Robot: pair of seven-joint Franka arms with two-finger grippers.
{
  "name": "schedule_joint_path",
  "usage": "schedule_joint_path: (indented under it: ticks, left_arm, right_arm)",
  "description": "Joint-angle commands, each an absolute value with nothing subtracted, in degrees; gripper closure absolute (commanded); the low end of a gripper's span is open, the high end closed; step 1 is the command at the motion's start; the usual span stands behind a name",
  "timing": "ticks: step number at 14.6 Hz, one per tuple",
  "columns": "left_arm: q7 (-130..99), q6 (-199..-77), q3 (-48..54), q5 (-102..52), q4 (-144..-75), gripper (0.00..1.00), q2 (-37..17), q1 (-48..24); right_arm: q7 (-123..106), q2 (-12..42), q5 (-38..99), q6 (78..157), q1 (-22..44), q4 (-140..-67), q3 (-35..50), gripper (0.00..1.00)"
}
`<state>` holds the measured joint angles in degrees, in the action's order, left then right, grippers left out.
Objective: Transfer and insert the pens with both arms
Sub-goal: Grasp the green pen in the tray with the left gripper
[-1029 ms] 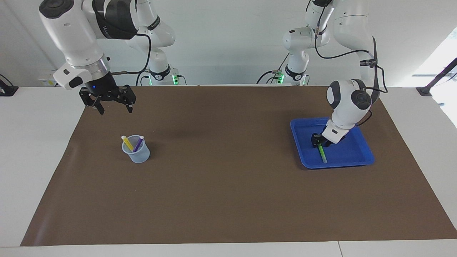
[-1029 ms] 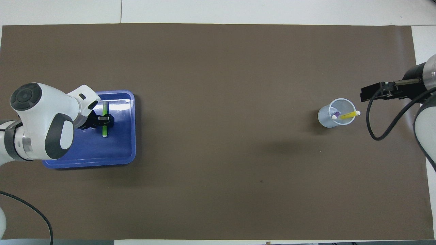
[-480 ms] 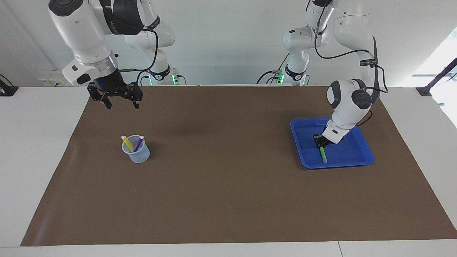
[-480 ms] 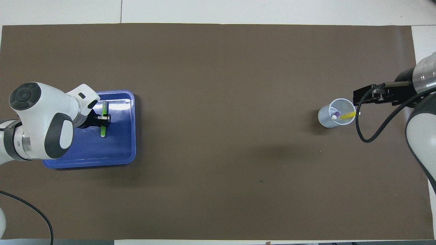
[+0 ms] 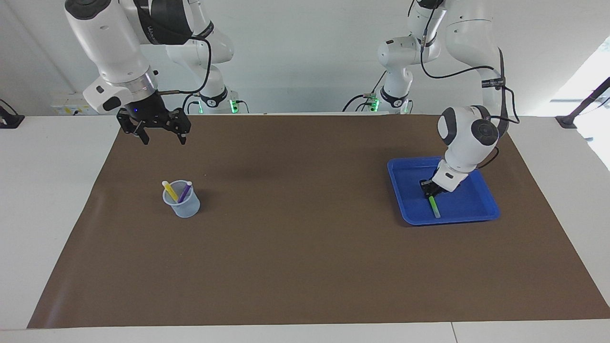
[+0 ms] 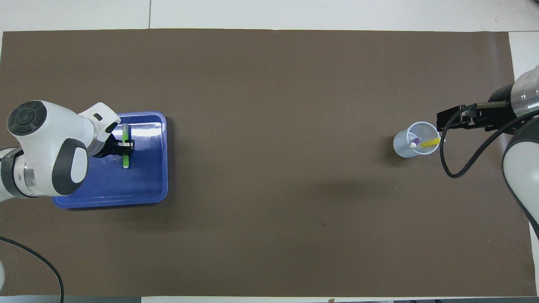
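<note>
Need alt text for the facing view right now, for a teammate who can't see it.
The left claw is shut on the green pen in the blue tray. The right claw hangs open above the brown mat, while the cup holds the yellow pen and purple pen.

Left gripper (image 5: pixel 430 189) lowered, wrist angled downward, fingers closed. Right gripper (image 5: pixel 161 138) raised, pointing down, fingers (image 5: pixel 144 139) spread apart.

Glossy plastic tray (image 5: pixel 486 209) — matt brown table mat (image 5: pixel 305 247).
</note>
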<state>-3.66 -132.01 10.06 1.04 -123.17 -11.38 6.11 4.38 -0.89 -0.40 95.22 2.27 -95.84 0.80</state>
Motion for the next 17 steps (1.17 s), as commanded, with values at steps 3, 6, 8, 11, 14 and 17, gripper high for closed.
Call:
schedule_joint_path:
  ticks: [3,6,8,11,14,17]
  left_arm:
    - [-4.2,-122.6,10.0,1.8,-116.1,1.0,-12.1,7.6]
    - [-4.3,-114.5,10.0,-1.1,-111.3,1.0,-11.2,7.7]
    - [-5.3,-109.2,9.8,-3.9,-108.6,1.0,-9.8,8.1]
    - [-13.4,-100.4,9.8,-9.8,-104.1,1.0,-8.0,8.3]
    - [-29.1,-96.2,9.9,-18.9,-101.9,1.0,-5.4,8.3]
    - [-45.0,-96.1,10.2,-28.6,-102.2,1.0,-1.9,8.0]
  right_arm:
    - [5.3,-1.7,-1.3,94.7,1.5,-96.3,1.9,0.0]
    - [5.3,-1.7,-1.3,94.7,1.6,-96.3,1.9,0.0]
    - [5.3,-1.8,-1.2,94.7,1.7,-96.3,1.9,0.0]
    - [6.2,-1.8,-0.4,94.9,1.9,-96.2,2.0,0.0]
    - [7.6,-1.7,4.2,95.5,2.0,-95.8,3.1,0.0]
    - [10.5,-1.5,14.6,99.0,2.1,-96.0,4.2,0.0]
